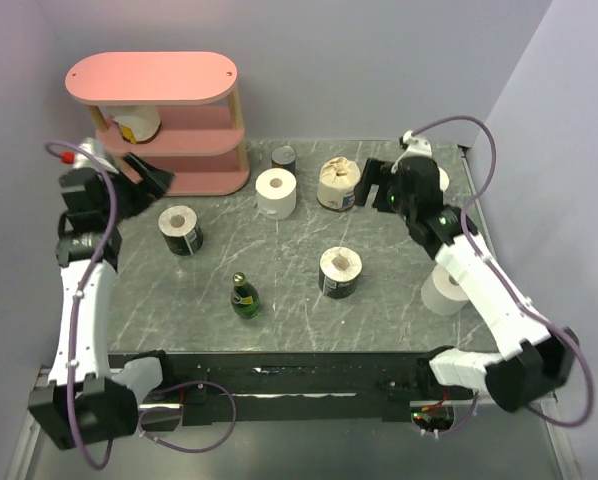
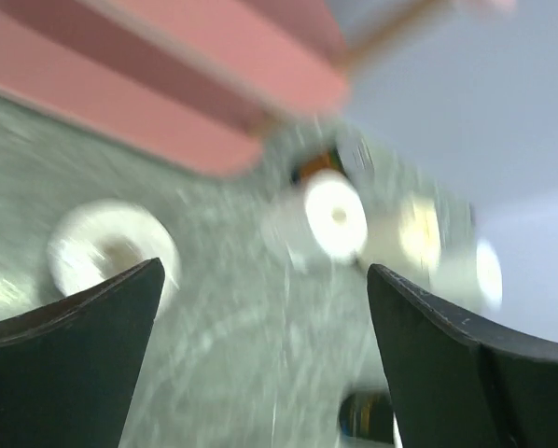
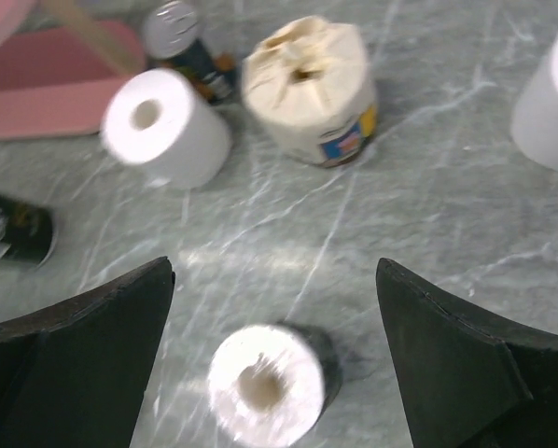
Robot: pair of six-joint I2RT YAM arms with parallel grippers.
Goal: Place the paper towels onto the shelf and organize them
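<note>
**Shelf**: pink, three tiers, at the far left corner of the bench. We count one roll on it, the shelved roll. It sits at the left end of the middle tier, which we judge leaves room beside it for more.

**Loose rolls:** all stand upright on the bench.
- The left dark roll is just in front of the shelf.
- The white roll and cream roll stand near each other further back.
- The centre dark roll is in the middle.
- The right roll is partly hidden by the right arm.

We judge that standing on end keeps their sides free for a pinch.

**Left gripper**: spread wide and holding nothing. It is raised high over the bench, near the left dark roll. Its wrist view is blurred. We judge that roll its likeliest pick, being the closest.

**Right gripper**: spread wide and holding nothing, raised over the bench near the cream roll. Its wrist view frames the centre dark roll between the fingers, untouched, which suggests it is lining up on that roll.

**Other things:** the can and bottle stand among the rolls. Neither belongs on the shelf.
</note>
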